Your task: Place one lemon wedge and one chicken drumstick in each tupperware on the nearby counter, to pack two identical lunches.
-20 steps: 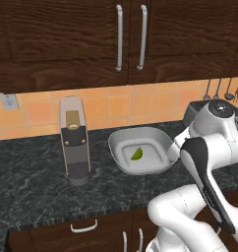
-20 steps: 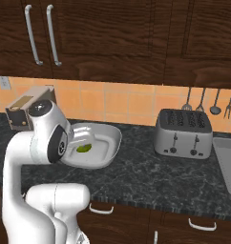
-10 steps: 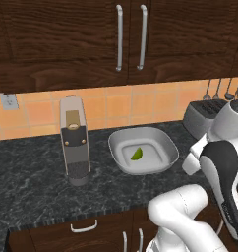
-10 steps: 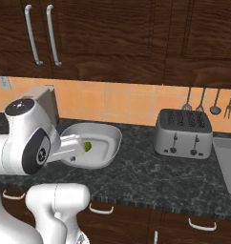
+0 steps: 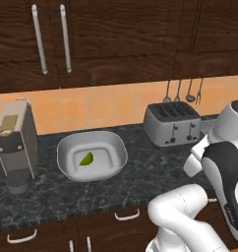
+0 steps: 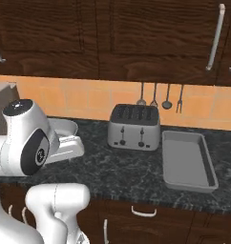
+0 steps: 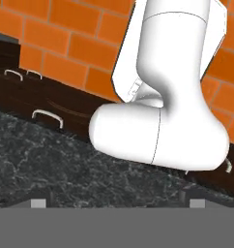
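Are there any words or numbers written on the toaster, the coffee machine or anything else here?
None can be read.
The toaster has only small dark knobs, no letters.
The coffee machine shows a tan patch, too blurred to tell.
The bowl and tray are plain.

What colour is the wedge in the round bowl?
Yellow-green lemon wedge in the bowl, clearest in the left base view.

The white arm (image 5: 224, 167) folds low, fingers (image 7: 38, 203) spread wide apart.

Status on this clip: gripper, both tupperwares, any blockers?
Gripper open, empty. Round tupperware holds one lemon wedge; tray tupperware empty, no drumstick in either. Toaster stands between them.
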You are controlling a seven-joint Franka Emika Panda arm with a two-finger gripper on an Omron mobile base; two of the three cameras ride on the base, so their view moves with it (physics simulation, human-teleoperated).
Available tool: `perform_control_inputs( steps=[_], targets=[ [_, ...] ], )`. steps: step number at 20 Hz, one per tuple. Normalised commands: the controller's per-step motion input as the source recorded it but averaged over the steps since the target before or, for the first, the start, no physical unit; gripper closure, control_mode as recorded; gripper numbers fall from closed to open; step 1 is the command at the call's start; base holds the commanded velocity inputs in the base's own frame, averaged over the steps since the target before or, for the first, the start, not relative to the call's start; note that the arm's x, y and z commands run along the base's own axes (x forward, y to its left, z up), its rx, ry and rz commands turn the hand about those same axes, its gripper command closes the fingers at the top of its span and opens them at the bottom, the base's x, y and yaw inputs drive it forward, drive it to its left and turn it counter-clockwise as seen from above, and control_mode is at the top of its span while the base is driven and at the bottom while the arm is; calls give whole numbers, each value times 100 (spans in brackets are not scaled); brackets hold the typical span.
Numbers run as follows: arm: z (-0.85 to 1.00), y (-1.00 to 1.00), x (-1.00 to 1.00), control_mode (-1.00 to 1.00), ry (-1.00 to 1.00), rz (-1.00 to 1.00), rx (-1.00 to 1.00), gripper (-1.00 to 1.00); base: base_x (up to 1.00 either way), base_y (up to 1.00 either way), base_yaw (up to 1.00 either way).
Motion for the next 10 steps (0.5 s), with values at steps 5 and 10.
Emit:
perform_control_inputs(
  steps=[5,10],
  targets=[
    [0,0,0,100,0,0,0,-100,-98,-100,-7],
    [0,0,0,100,0,0,0,-100,-32,-100,-4]
  ],
)
